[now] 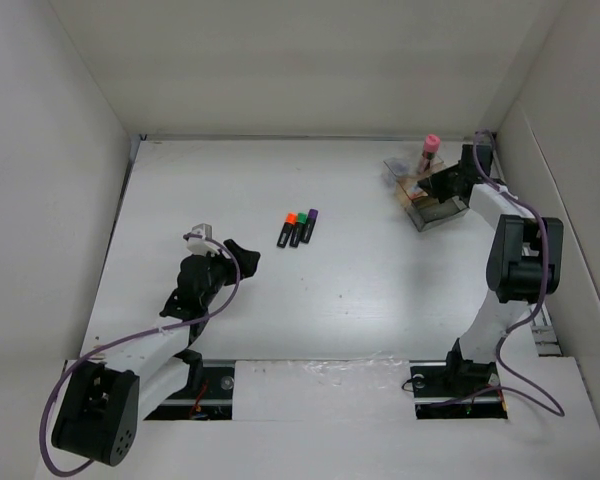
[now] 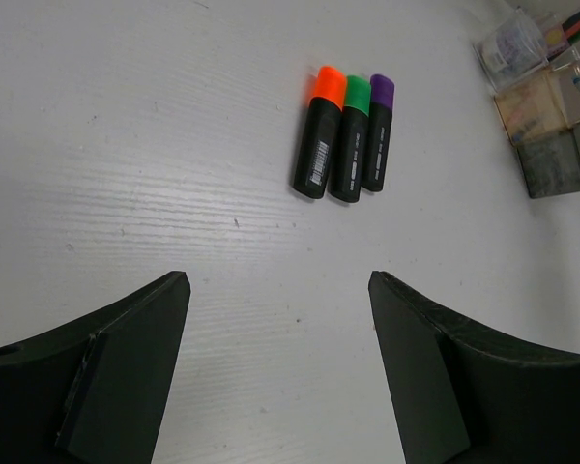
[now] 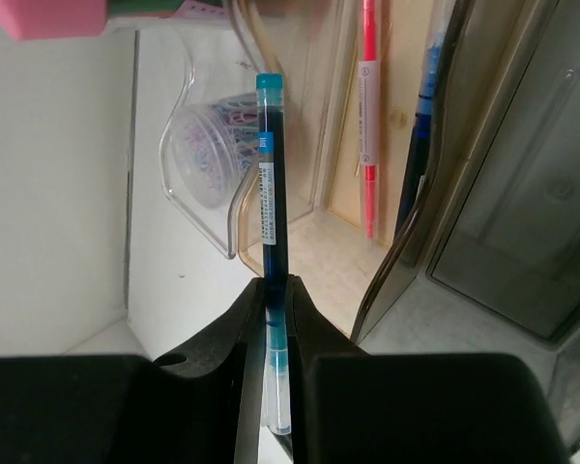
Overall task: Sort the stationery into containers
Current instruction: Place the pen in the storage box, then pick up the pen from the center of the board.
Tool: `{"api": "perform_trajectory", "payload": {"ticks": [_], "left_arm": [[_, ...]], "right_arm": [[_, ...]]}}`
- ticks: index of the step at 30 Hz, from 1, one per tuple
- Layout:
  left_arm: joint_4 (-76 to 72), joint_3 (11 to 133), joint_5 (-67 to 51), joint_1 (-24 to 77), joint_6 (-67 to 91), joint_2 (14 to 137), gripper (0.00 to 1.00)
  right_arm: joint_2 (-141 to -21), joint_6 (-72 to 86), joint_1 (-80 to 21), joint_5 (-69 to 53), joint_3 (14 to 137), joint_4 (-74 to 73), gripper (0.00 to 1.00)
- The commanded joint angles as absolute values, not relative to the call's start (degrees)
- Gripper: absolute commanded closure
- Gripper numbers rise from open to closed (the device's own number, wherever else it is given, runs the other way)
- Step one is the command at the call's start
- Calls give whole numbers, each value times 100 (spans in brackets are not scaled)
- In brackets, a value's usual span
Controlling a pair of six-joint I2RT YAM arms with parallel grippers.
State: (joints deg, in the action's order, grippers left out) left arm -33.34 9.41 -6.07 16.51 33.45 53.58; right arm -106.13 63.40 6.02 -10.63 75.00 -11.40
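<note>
Three highlighters (image 1: 298, 228): orange, green and purple caps; side by side and touching at mid-bench (image 1: 380, 300), caps toward the far side.
Left hand (image 2: 278, 285): fingers spread wide, holding nothing; hovers on the near side of the row, apart from it.
Right hand (image 3: 277, 290): pressed together on a thin teal-capped pen (image 3: 269, 193), pinching it low on the barrel.
Box (image 1: 435, 205): far right of the bench, directly under the right hand's reach.
Pen position: capped end reaches over the box's edge; cannot tell whether it sits inside a compartment.
Pen handling: probably light, stiff and smooth. Pinched near one end, it may pivot, so a mid-barrel hold would be steadier.
Highlighter handling: likely light, rigid and stubby. Best taken across the black body. The outer two are easier, since the green one is flanked on both sides.
Right wrist view only: red pen (image 3: 369, 116) lying in a tan compartment; clear tub of paper clips (image 3: 205, 155) beside it.
Left wrist view only: barcode label on the orange-capped one (image 2: 321, 130).
Top and left wrist views: row and box well apart.
</note>
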Motion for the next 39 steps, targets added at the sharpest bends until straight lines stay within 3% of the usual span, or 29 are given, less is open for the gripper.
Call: {"api": "perform_trajectory", "payload": {"ticks": [1,10,12,13,17,19,22,26,33,37,39], "left_arm": [[-3639,1107,-703,1670,3313,5396,28],[-3639,1160,-703,1670,3313,5396,28],[-3700,1160,-756,1670,3313,5458,28],[-3700,1160,-756,1670,3313,5458,28],[-3700,1160,-756,1670,3313,5458,28],[-3700,1160,-756,1670,3313,5458,28],[-3700,1160,-756,1670,3313,5458,28],[-3700,1160,-809,1670,3313,5405,28],[-3700,1107,-809,1670,3313,5221,28],[-3569,1055,-694,1670,3313,5159,28],[-3568,1055,-694,1670,3313,5159,28]], "right_arm": [[-10722,6627,747,-1354,7497,-668,100],[-10723,7022,861,-959,7427,-598,97],[-10670,7022,861,-958,7375,-545,85],[-10670,7022,861,-958,7374,-545,75],[-10416,7022,861,-782,7251,-545,57],[-10240,6970,861,-782,7120,-545,53],[-9968,6891,861,-730,7067,-545,53],[-9563,6505,371,-537,6961,-545,60],[-9631,5539,-1597,158,7075,-606,99],[-10247,5221,-2530,904,7548,-1018,100],[-10563,5089,-2915,1238,8004,-1430,92]]}}
